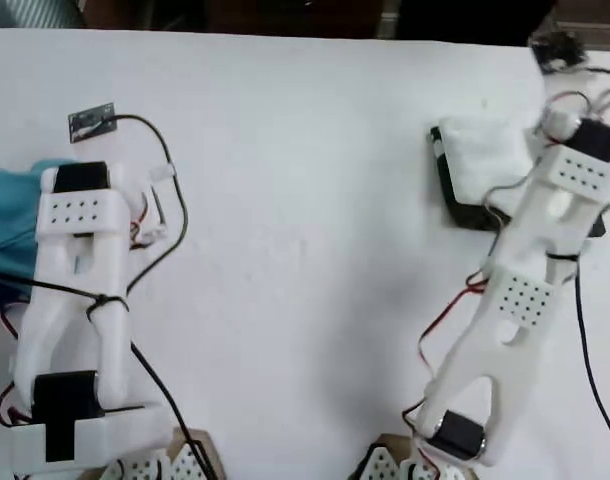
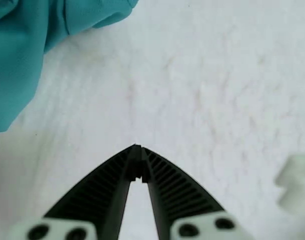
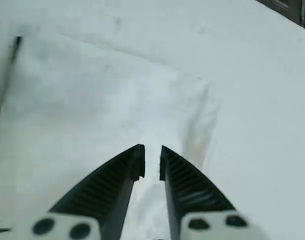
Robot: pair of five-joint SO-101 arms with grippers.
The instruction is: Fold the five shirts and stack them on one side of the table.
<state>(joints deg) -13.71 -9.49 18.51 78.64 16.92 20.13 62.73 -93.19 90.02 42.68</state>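
Note:
A teal shirt (image 1: 10,225) lies crumpled at the table's left edge, partly under the left arm (image 1: 75,250). In the left wrist view my left gripper (image 2: 137,150) is shut and empty just above the white table, with the teal shirt (image 2: 22,45) a short way beyond its tips. On the right, a folded white shirt (image 1: 482,155) rests on a folded black shirt (image 1: 463,212). The right arm (image 1: 530,270) stretches over this stack. My right gripper (image 3: 152,161) hovers over the white shirt (image 3: 92,100) with its jaws a narrow gap apart and nothing between them.
A small circuit board (image 1: 92,121) with a black cable (image 1: 175,210) lies behind the left arm, and a white connector (image 1: 163,172) beside it. A dark object (image 1: 557,48) sits at the far right corner. Bare white table (image 1: 305,200) spans the middle.

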